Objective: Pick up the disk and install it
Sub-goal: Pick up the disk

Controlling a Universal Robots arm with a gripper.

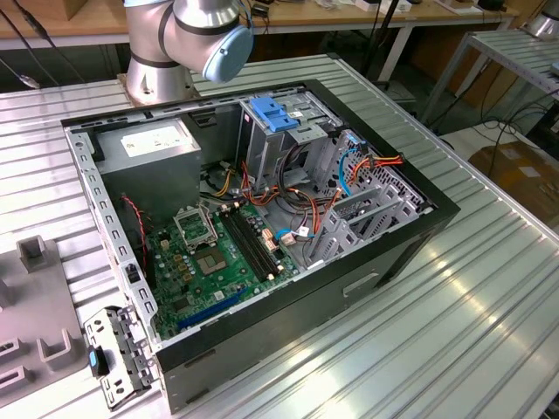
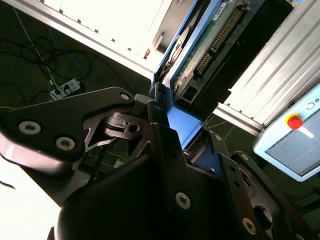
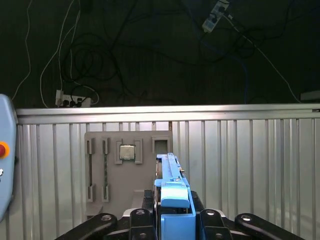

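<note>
We count one disk (image 3: 174, 197), just one. One open computer case (image 1: 389, 262), and there we have one grey power-supply box (image 1: 153, 144), one green motherboard (image 1: 210, 257), one blue latch (image 1: 273, 115). One grey holder plate (image 3: 130, 182), one processor chip (image 3: 127, 152) on it. And we spot two white power strips (image 3: 72, 101).
</note>
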